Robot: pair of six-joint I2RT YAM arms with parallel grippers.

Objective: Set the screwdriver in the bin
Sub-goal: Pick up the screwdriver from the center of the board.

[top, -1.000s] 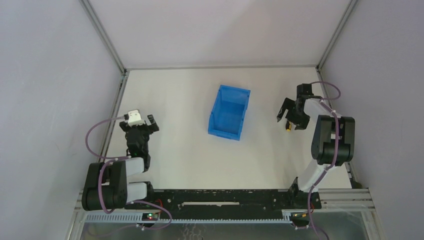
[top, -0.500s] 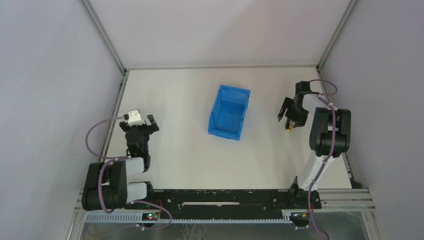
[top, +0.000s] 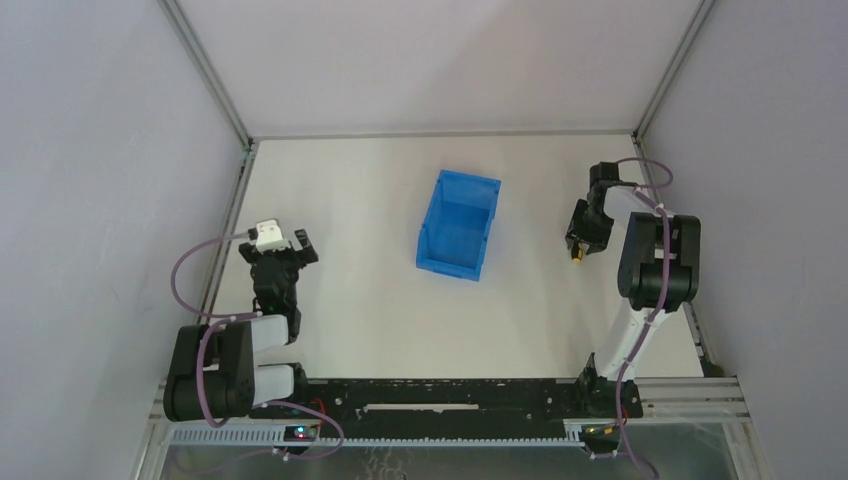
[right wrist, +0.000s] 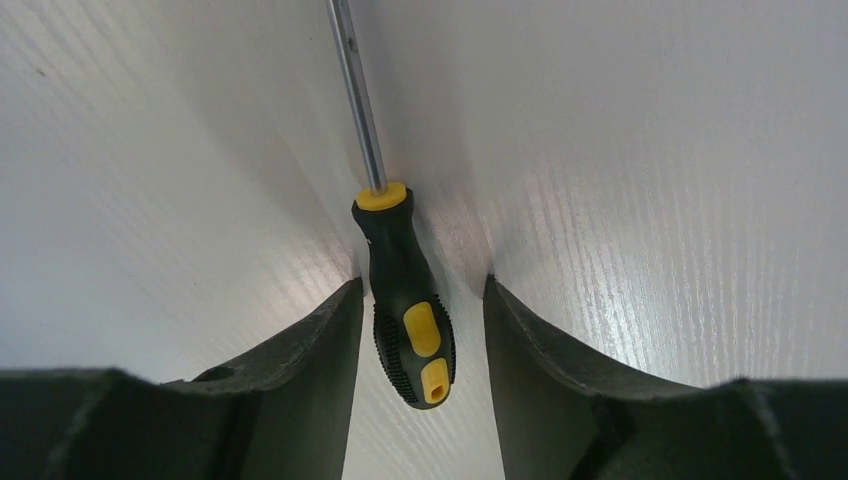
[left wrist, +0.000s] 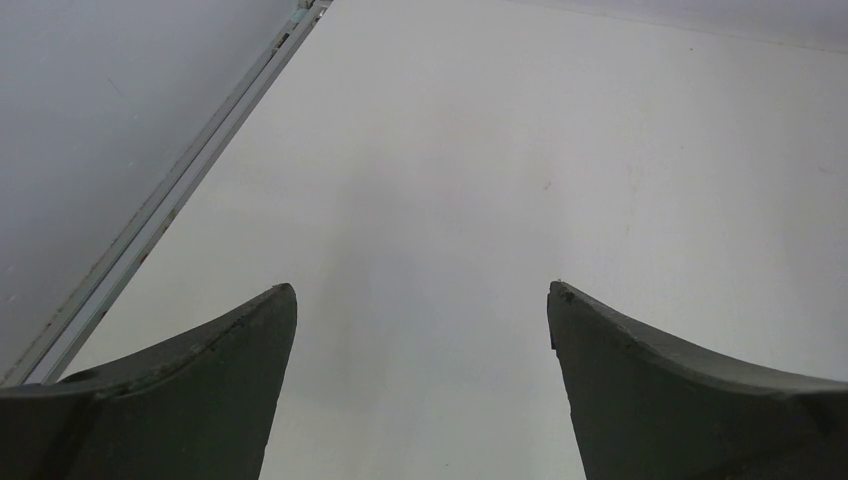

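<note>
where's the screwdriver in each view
top external: screwdriver right of the bin, under the right end effector.
left wrist: not in it.
right wrist: bottom centre, handle between the fingers.
Shared landmark: the right end effector.

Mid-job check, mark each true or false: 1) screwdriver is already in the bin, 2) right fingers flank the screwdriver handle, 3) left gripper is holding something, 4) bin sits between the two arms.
1) False. The screwdriver lies on the table, right of the bin.
2) True. The right gripper has a finger either side of the handle; firm contact is unclear.
3) False. The left gripper is open with only bare table between its fingers.
4) True.
</note>
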